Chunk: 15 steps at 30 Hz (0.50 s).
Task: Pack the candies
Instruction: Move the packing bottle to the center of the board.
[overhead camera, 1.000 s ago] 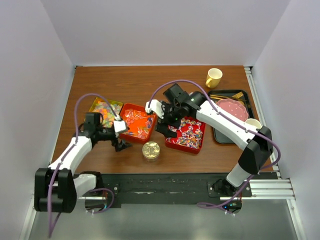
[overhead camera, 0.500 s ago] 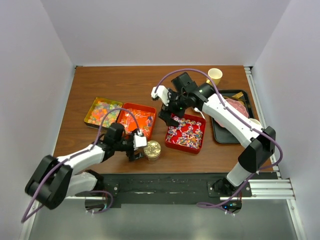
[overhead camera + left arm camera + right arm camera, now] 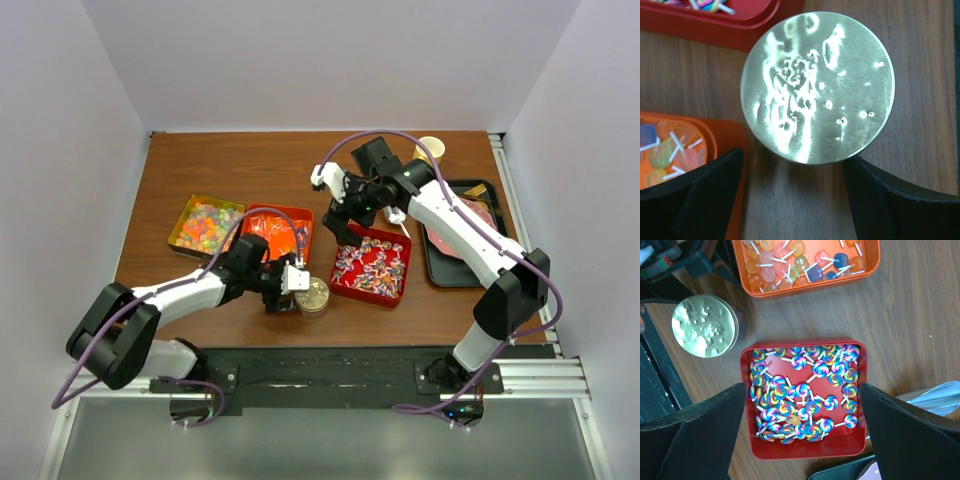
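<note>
The candies lie in three trays: gummy pieces (image 3: 205, 225) in a yellow tray, clear-wrapped ones (image 3: 276, 232) in an orange tray (image 3: 722, 145), and swirled lollipops (image 3: 805, 390) in a red tray (image 3: 805, 452). My left gripper (image 3: 297, 283) is low on the table beside a round gold lid (image 3: 817, 87). It is open, with its fingers (image 3: 895, 200) flanking the lid's near edge and bare wood between them. My right gripper (image 3: 802, 425) hangs open high above the red tray, holding nothing.
A yellow cup (image 3: 430, 150) stands at the back. A black tray (image 3: 455, 275) with a pink plate (image 3: 465, 215) sits at the right, and a metal spoon (image 3: 940, 392) lies beside the red tray. The gold lid is close to both the orange and the red tray.
My left arm swung right from the orange tray to the gold lid and its jaws narrowed a little. My right arm drew back and rose over the red tray.
</note>
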Available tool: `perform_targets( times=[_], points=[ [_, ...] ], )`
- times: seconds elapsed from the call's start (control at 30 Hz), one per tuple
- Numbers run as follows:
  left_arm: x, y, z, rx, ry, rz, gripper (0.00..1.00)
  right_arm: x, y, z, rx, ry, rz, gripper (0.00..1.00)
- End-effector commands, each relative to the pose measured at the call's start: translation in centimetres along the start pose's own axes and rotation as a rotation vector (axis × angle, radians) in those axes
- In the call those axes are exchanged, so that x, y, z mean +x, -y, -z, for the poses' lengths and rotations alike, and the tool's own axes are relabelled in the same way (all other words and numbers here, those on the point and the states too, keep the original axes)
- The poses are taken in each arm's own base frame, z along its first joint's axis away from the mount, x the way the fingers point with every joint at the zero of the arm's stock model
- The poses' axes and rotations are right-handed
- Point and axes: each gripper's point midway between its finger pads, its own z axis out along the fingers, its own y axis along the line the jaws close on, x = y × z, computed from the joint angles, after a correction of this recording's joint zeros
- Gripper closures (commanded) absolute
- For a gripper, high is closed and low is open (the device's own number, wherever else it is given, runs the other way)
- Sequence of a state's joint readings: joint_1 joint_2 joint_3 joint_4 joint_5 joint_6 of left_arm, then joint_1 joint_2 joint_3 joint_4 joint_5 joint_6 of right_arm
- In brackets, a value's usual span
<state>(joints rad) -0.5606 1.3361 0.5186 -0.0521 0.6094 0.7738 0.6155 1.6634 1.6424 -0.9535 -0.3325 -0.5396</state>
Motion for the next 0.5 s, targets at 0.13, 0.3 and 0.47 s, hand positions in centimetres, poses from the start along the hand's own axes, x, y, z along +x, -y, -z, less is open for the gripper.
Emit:
perform_targets(
  times=[0.13,0.3,0.47],
  points=[
    [-2.7,0.3,-2.1,0.194,-0.024,-0.07,0.21,-0.4,-0.1,0.7,-0.006,0.033,0.027,0.01],
    [-4.0,1.0,-3.9,0.21,-0.031,-0.009,0.21,0.0,-0.5,1.2,-0.015,0.035,0.034,0.01],
    [-6.7,0.1,-3.9,0.095,0.057,0.128,0.18,0.6,-0.8,2.3,-0.01,0.039,0.057,0.01]
  ],
)
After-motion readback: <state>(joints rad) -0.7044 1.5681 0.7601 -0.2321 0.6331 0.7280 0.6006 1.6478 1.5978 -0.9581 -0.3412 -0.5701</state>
